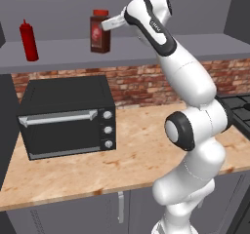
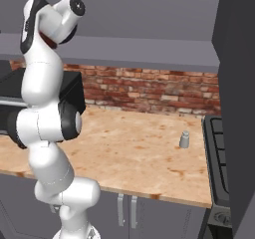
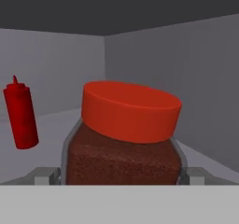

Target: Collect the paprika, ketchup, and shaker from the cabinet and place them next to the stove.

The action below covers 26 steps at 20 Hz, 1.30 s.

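Counter (image 1: pixel 146 145): pale wood-grain worktop along a red brick wall (image 2: pixel 149 91); grey cupboard doors with handles below its near edge.
Arm: white with dark joints; rises from the near side over the worktop and reaches up and back to the shelf.
Toaster oven (image 1: pixel 68 116): black box with silver handle and three silver knobs; stands on the left part of the counter, under the shelf.
Shaker (image 2: pixel 185 139): small pale grey cylinder; upright on the counter at the right, just beside the left edge of the stove, apart from the wall.
Stove (image 2: pixel 219 158): black cooktop with raised grates at the right end of the counter.
Cabinet (image 1: pixel 58 52): plain grey open shelf above the brick wall; dark side panel at its right.
Gripper (image 3: pixel 121 174): jaws spread wide, one fingertip on either side of the paprika's body; whether the pads touch the jar cannot be told; in the left base view it stands at the jar's right side, just below the cap.
Paprika (image 1: pixel 100 32): dark brown-red jar with red cap; upright on the shelf.
Ketchup (image 1: pixel 29 40): slim red squeeze bottle with pointed nozzle; upright on the shelf, well to the left of the paprika.
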{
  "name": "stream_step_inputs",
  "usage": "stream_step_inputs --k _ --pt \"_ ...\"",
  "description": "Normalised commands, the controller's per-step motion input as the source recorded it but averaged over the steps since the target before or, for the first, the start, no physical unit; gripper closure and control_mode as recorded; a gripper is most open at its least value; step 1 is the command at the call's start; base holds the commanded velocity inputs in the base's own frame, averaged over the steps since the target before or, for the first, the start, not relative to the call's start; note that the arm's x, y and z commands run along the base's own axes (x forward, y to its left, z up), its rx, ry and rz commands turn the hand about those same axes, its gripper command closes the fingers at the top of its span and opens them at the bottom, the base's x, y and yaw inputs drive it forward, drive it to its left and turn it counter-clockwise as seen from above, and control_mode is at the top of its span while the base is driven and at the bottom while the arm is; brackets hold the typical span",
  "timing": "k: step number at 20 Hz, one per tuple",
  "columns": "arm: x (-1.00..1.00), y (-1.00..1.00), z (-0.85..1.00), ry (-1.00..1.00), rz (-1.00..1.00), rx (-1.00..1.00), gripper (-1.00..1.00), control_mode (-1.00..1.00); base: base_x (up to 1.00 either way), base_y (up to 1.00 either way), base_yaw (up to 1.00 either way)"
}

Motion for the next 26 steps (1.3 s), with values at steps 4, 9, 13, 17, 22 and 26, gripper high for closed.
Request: stream_step_inputs --k 4,9,13,17,22,26 --pt "0.1 0.06 -0.01 0.05 0.03 0.0 -1.0 -1.0 0.0 0.0 0.0" --pt "0.01 0.11 -0.01 0.05 0.02 0.0 -1.0 -1.0 0.0 0.0 0.0" --pt "0.0 0.13 0.0 0.06 0.0 0.0 -1.0 -1.0 0.0 0.0 0.0" --pt "0.02 0.18 0.0 0.08 0.0 0.0 -1.0 -1.0 0.0 0.0 0.0" --pt "0.04 0.21 0.0 0.09 0.0 0.0 1.0 -1.0 0.0 0.0 0.0" --pt "0.07 0.12 0.0 0.07 0.0 0.0 1.0 -1.0 0.0 0.0 0.0"
